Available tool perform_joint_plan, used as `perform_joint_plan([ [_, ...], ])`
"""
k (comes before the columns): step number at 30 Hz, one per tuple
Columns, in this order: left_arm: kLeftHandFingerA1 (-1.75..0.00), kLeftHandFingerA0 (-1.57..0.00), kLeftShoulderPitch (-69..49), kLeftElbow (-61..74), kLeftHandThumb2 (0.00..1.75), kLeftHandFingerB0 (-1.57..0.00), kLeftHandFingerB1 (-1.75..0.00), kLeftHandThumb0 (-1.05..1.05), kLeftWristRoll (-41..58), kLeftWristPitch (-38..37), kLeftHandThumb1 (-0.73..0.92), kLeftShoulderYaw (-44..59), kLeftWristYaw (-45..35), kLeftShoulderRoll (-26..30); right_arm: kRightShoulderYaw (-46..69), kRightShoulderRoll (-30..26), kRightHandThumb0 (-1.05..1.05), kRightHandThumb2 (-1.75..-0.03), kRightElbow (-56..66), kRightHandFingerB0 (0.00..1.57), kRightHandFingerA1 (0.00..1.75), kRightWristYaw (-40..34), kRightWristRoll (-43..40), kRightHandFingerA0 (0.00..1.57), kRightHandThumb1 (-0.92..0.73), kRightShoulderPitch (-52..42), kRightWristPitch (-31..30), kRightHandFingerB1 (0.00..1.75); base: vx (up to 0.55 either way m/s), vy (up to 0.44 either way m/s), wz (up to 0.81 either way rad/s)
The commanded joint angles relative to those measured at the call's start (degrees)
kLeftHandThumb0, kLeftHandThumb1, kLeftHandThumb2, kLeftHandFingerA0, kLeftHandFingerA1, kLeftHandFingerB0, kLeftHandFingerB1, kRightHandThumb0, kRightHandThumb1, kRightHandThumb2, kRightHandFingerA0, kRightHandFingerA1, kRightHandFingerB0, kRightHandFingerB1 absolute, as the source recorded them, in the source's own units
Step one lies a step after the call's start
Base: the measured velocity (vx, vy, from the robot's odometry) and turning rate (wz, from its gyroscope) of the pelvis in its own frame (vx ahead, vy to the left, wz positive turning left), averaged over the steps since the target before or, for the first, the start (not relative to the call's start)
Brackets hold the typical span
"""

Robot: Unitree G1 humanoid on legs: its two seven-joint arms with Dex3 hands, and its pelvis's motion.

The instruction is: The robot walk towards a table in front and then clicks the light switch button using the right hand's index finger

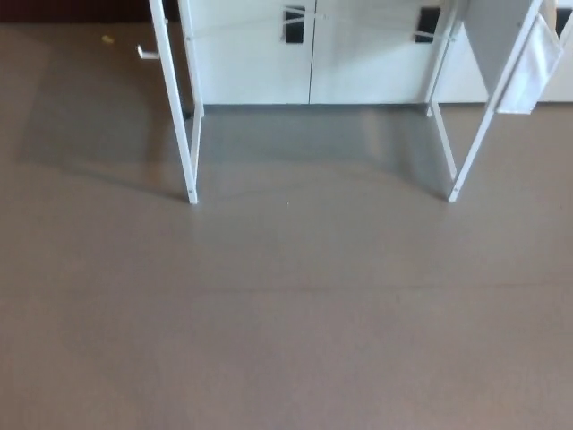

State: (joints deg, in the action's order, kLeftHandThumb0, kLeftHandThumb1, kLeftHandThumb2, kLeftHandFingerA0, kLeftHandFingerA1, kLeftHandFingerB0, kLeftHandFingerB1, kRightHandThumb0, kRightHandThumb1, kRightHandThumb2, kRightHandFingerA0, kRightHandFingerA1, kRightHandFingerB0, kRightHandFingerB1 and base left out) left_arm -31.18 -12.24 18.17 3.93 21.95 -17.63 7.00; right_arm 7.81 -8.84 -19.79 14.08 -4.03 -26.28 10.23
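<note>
Table legs dominate the head view: four thin white metal legs of a table stand on a smooth grey-brown floor (286,340), the tabletop itself cut off above the frame. The front left leg (175,116) and front right leg (488,116) lean slightly outward toward the top and reach the floor nearer the camera; two rear legs (197,134) (443,134) stand just behind them, each joined to its front partner at the foot.

Behind the table runs a row of white cabinet doors (251,63), with two dark rectangular handles (294,25) (428,24) visible near the top edge. One pale cloth or panel (535,63) hangs at the upper right beside the front right leg. A single small yellow speck (108,39) lies on the floor at upper left, near a small white bracket (147,53) projecting from the left leg.

A soft shadow spreads on the floor left of the table. No light switch button can be made out, so its place and direction cannot be told. Neither robot hand shows, and the state of the fingers cannot be told.
</note>
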Motion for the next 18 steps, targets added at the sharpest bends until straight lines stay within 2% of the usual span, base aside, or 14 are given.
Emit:
perform_joint_plan([
  [1, -0.37, -0.22, -0.23, -0.13, 0.62, -0.20, -0.32, -0.14, -0.60, -0.77, 0.73, -0.08, 0.64, 0.21, 0.48, -0.86, -0.19, -0.56, 0.12, 0.45, 0.42, -0.12, -0.27, 0.55, -0.54, 0.31, 0.17, 0.38, 0.21, -0.034, 0.17],
  [11, -0.39, -0.23, -0.65, 1.26, 0.62, -0.21, -0.33, -0.16, -0.41, -0.01, 0.71, -0.04, 1.59, -0.41, -0.11, -1.07, -0.20, -0.56, 1.58, 0.44, 0.41, -0.76, 0.38, 0.54, -0.54, -0.58, -0.64, 0.38, 0.35, -0.180, 0.28],
  [18, -0.38, -0.23, -0.96, 0.74, 0.62, -0.21, -0.33, -0.18, -0.27, -0.49, 0.71, -0.26, 0.69, -0.06, 0.04, -0.94, -0.18, -0.56, 0.96, 0.44, 0.42, -0.34, -0.29, 0.55, -0.54, -0.15, -0.59, 0.38, 0.30, 0.046, -0.16],
])
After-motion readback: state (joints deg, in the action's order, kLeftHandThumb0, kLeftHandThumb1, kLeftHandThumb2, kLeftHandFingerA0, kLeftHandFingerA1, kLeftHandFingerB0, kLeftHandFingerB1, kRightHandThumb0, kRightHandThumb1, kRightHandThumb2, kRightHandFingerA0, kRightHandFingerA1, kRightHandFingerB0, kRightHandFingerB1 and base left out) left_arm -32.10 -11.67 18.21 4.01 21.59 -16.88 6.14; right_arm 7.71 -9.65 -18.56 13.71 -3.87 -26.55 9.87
